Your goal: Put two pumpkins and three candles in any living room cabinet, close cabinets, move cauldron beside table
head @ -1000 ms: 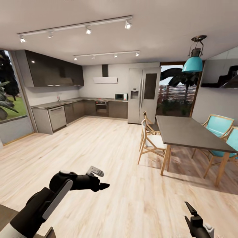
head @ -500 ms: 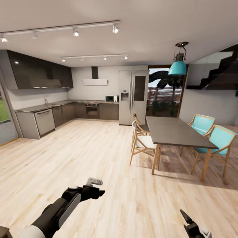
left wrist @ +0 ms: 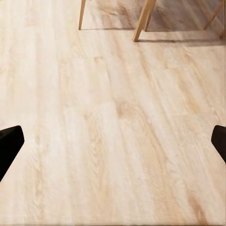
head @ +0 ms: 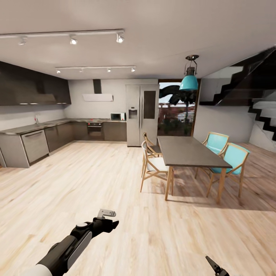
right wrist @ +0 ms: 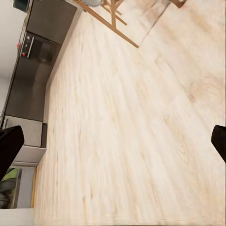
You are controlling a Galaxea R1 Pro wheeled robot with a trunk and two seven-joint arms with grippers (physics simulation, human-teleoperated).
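**Robot in the kitchen-diner, none of the task's things in sight**

Head view: A dark-topped table (head: 188,151) on pale wooden legs stands on the light plank floor (head: 96,184). Two wooden chairs (head: 152,163) sit along the side of the table nearer the kitchen, and two teal chairs (head: 226,161) sit along its opposite side. A teal lamp (head: 189,81) hangs above the table. Beyond the table's far end stands a steel fridge (head: 142,114), with a window showing palms just beside it. Dark grey cupboards (head: 34,142) run along the walls on the far side of the fridge from the table, with an oven (head: 95,130) and a microwave (head: 117,116) among them. A black staircase (head: 249,92) rises past the teal chairs. The left gripper (head: 109,223) hangs over bare floor, well apart from the table; this view does not show how its fingers stand. Only a tip of the right gripper (head: 216,268) shows at the picture's lower edge. No pumpkins, candles, cabinet or cauldron appear here, so their place cannot be told.

Left wrist view: Two dark fingers (left wrist: 9,147) show at opposite edges, wide apart with nothing between them. Below lies plank floor, with wooden legs (left wrist: 143,21) of the table or chairs near the far edge.

Right wrist view: The fingers (right wrist: 8,148) again sit at opposite edges, spread with nothing held. Floor runs toward the grey cupboards and oven, with wooden legs (right wrist: 110,16) near one corner.
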